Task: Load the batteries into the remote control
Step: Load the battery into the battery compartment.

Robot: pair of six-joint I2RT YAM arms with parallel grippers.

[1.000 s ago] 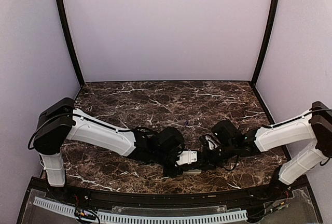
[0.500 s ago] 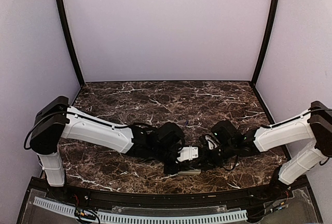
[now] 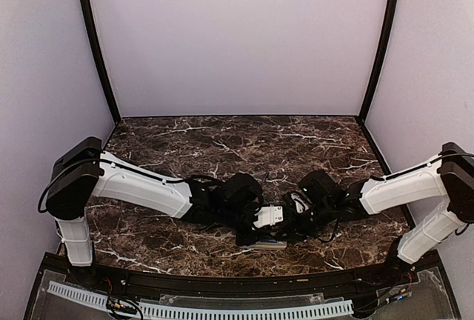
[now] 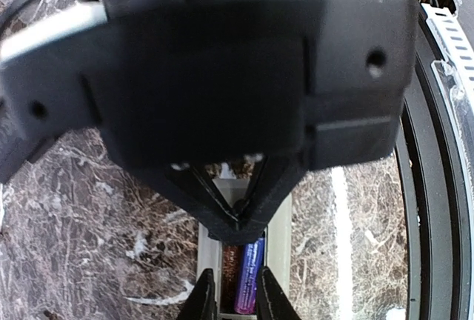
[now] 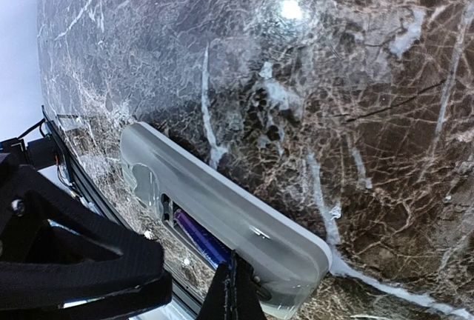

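Fingers [image 4: 206, 299] of the left gripper [image 4: 235, 301] stand a little apart, their tips straddling the open slot in the back of the remote control [image 4: 280, 246]. One purple battery [image 4: 249, 281] lies lengthwise in that slot. The right gripper [image 5: 231, 290] has its fingers pressed together, tip over the slot, at the end of the battery. The remote lies back-up on the marble table [image 5: 333, 75], near its front edge, between both arms.

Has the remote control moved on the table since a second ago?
No: the remote control lies at the same spot relative to the table's near edge.
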